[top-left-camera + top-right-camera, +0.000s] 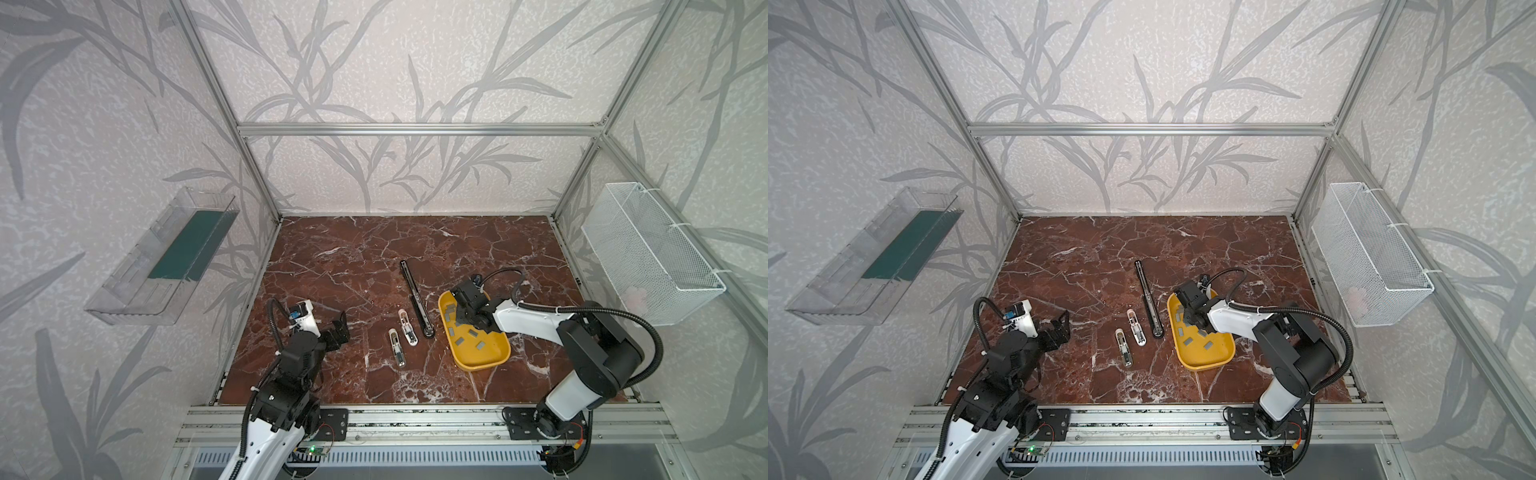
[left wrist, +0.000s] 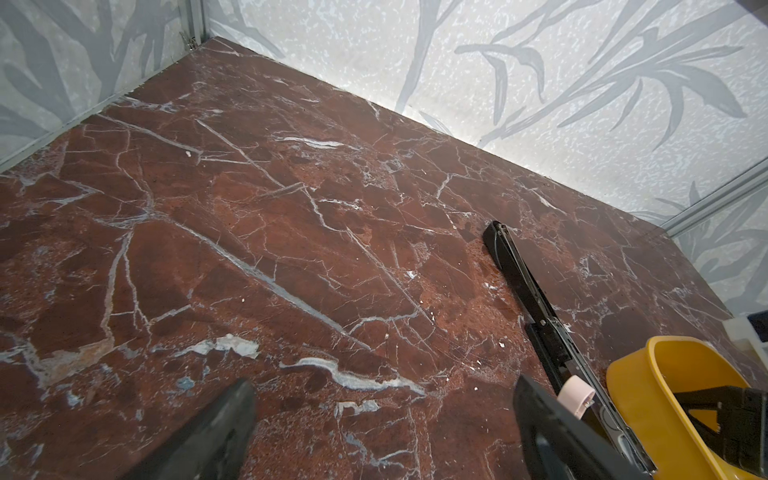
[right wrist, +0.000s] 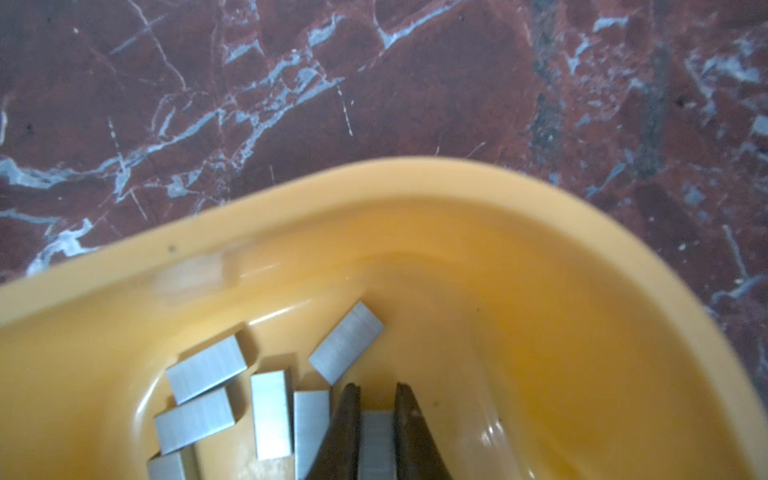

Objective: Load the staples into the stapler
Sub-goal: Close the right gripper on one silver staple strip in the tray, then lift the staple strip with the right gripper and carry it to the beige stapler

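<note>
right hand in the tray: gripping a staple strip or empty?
Not gripping yet. In the right wrist view the right hand has its fingers part open on both sides of one staple strip, inside the yellow tray.

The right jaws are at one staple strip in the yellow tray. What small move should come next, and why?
Probably settling over the strip and closing the jaws on it. In the right wrist view the right jaws stand part open around one staple strip, low inside the yellow tray, with a neighbouring strip close beside them. Closing the jaws should secure the strip before heading to the black stapler.
</note>
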`<state>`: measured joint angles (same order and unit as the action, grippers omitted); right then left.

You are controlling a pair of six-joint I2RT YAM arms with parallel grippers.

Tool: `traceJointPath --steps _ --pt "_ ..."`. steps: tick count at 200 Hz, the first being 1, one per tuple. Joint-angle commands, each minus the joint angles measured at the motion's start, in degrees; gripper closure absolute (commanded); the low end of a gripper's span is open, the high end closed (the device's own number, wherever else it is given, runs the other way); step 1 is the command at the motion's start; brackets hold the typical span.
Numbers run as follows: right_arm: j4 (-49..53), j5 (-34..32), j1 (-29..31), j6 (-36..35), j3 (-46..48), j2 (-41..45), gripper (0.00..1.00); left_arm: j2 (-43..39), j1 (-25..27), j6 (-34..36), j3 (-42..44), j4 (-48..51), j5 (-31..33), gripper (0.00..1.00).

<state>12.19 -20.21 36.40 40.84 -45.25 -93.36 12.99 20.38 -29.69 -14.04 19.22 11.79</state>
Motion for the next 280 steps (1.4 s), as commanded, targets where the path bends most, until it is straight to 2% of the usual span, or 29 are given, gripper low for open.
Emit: traceJointPath --steps 1,23,43,56,72,80,92,105,121,143,166,195,211,238,280 --pt "5.4 1.4 -0.1 -0.2 1.0 3.9 0.83 1.3 -0.1 -4.0 -3.6 3.2 2.9 0.02" --pt "6.7 1.8 0.7 -0.3 1.3 8.4 0.83 3.6 -0.1 -8.7 -9.5 3.2 -0.7 0.01" --pt "8.2 1.8 2.3 -0.6 1.5 12.8 0.83 7.3 -0.1 -10.0 -12.1 -5.1 -5.7 0.01" --pt "9.7 1.4 3.5 -0.8 1.7 16.1 0.83 11.1 -0.2 -12.0 -13.0 -9.0 -3.2 0.01" --pt "12.7 1.1 4.8 -1.1 1.1 20.8 0.84 16.9 -1.4 -17.2 -15.0 -8.0 2.8 0.01" --pt "14.1 0.6 5.7 -1.5 0.8 23.3 0.84 18.9 -3.1 -20.8 -14.7 -8.9 1.6 0.01" --pt "15.4 0.0 7.1 -2.5 0.2 27.1 0.84 21.3 -4.4 -23.7 -11.4 -15.6 -2.2 0.01" --pt "15.5 0.0 8.7 -3.9 -0.9 30.4 0.84 23.8 -4.4 -22.1 -7.5 -25.3 -4.4 0.01" --pt "14.1 -0.3 11.3 -8.2 -3.0 32.7 0.84 27.2 -4.5 -15.5 -4.2 -33.1 -3.3 0.04" --pt "11.4 -4.0 15.8 -13.9 -7.2 31.3 0.84 30.7 -4.5 -15.1 -2.4 -34.4 0.7 0.04" --pt "6.6 -7.5 20.8 -16.8 -9.3 27.3 0.84 33.8 -4.5 -14.0 -0.7 -40.4 -1.6 0.04" --pt "-2.7 -9.3 28.7 -19.2 -5.9 23.5 0.84 37.9 -4.5 -13.4 -1.5 -42.7 -2.6 0.03" --pt "-4.6 -11.5 31.3 -19.5 -4.7 21.3 0.85 39.5 -4.5 -13.1 -1.9 -43.8 -4.4 0.03" --pt "-7.5 -10.4 33.0 -18.1 -3.0 17.8 0.85 42.1 -4.5 -13.1 -2.2 -45.8 -6.2 0.02" --pt "-16.0 -16.5 38.8 -17.5 0.5 14.5 0.87 44.0 -4.5 -14.3 -2.2 -45.9 -6.3 0.01"
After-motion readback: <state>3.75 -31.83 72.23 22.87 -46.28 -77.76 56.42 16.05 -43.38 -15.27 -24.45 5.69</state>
